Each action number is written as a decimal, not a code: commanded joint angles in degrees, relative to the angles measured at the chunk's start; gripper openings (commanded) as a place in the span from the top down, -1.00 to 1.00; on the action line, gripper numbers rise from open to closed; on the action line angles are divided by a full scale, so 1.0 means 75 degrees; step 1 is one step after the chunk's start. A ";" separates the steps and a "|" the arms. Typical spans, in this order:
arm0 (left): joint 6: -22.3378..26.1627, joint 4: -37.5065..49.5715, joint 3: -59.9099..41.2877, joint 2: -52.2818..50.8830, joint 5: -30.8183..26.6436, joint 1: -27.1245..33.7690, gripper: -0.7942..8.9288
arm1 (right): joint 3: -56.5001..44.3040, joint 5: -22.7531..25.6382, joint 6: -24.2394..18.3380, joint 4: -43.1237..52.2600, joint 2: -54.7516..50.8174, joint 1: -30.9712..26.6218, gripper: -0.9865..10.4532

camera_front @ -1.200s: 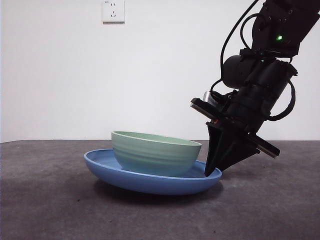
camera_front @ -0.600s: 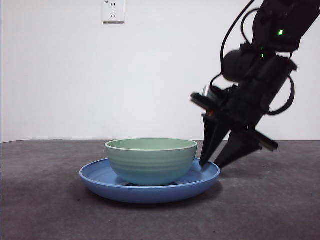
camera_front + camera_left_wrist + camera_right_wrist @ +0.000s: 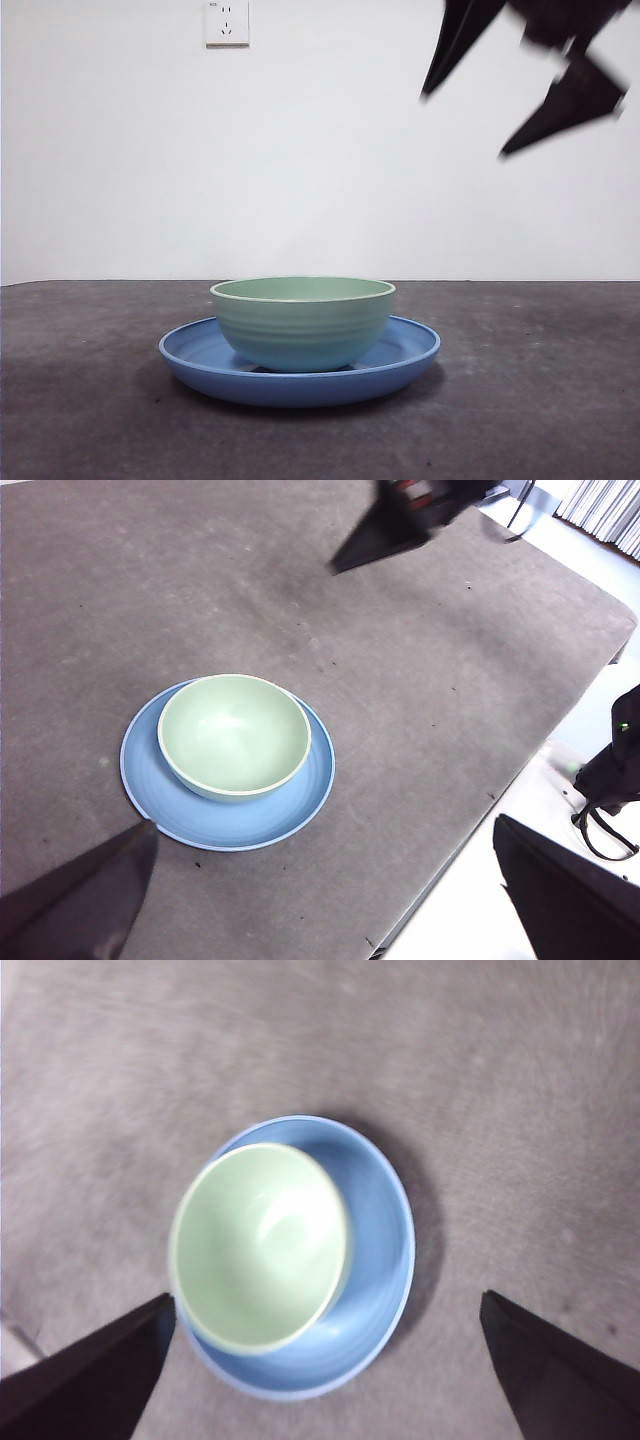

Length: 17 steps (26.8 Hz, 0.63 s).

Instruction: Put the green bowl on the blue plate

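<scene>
Task looks done: green bowl [image 3: 303,322] is seated upright on the blue plate [image 3: 405,352], well below the right claw [image 3: 520,75], spread open and empty; left claw [image 3: 320,900] likewise open, nothing held.

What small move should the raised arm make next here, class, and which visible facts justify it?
Probably just withdraw the right gripper to rest. The green bowl sits upright inside the blue plate, and that gripper hangs open above and to one side, touching neither. The left gripper is open too, off to the side. Nothing seems to need correcting.
</scene>
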 commanded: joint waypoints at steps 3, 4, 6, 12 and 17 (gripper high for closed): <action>-0.0052 0.0061 0.0096 0.0041 0.0032 -0.0050 -0.33 | 0.0137 0.0615 -0.0755 -0.1116 -0.1192 0.0102 -0.19; -0.0052 0.0061 0.0096 0.0041 0.0032 -0.0050 -0.33 | 0.0134 0.0699 -0.0883 -0.1443 -0.1437 0.0111 -0.24; -0.0052 0.0061 0.0096 0.0041 0.0032 -0.0050 -0.33 | 0.0131 0.0857 -0.1131 -0.2049 -0.1865 0.0114 -0.29; -0.0052 0.0061 0.0096 0.0041 0.0032 -0.0050 -0.33 | 0.0108 0.0935 -0.1635 -0.3080 -0.3060 0.0114 -0.29; -0.0052 0.0064 0.0096 0.0041 0.0032 -0.0050 -0.33 | 0.0108 0.0930 -0.1714 -0.3220 -0.3943 0.0114 -0.29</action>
